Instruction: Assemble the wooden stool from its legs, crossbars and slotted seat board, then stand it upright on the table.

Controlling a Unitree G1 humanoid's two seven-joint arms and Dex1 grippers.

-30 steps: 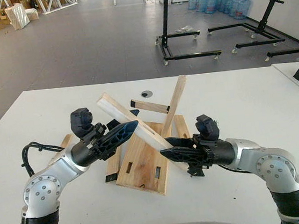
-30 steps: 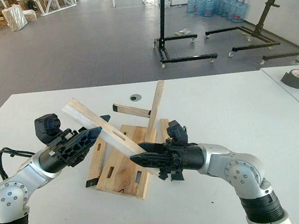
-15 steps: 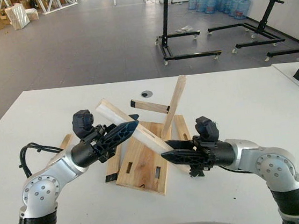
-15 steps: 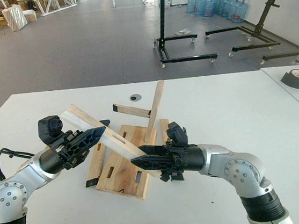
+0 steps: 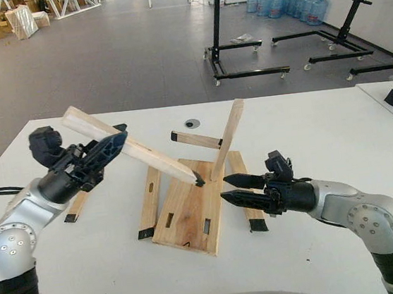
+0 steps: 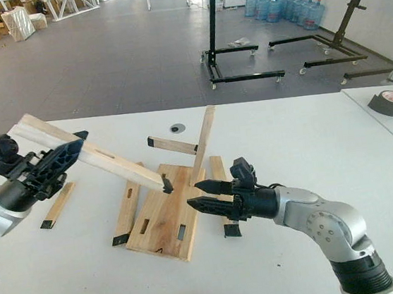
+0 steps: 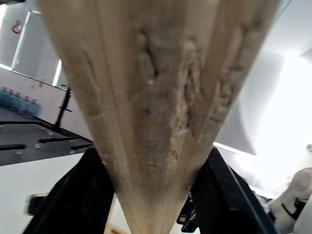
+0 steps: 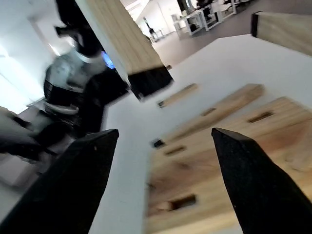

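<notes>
My left gripper (image 5: pixel 104 149) is shut on a long wooden leg (image 5: pixel 152 159) and holds it slanting above the table; the leg's black-tipped low end (image 8: pixel 148 80) hangs just over the slotted seat board (image 5: pixel 186 215). In the left wrist view the leg (image 7: pixel 156 97) runs between both black fingers (image 7: pixel 73 195). An upright leg (image 5: pixel 228 138) leans out of the board, with a crossbar (image 5: pixel 196 139) beside it. My right gripper (image 5: pixel 225 188) is open, low over the board's right side, a little apart from the held leg's tip. Two more legs (image 5: pixel 149 202) (image 5: pixel 249 201) lie flat on either side of the board.
A short wooden piece (image 6: pixel 55 205) lies on the table at the left. A roll of tape (image 6: pixel 390 102) sits at the far right, and a small round hole (image 5: pixel 192 123) marks the table behind the parts. Black wheeled frames stand on the floor beyond.
My left arm has swung left and up, carrying the leg with it. The right gripper, which was at the leg's low end, has come off it and now stands open.
</notes>
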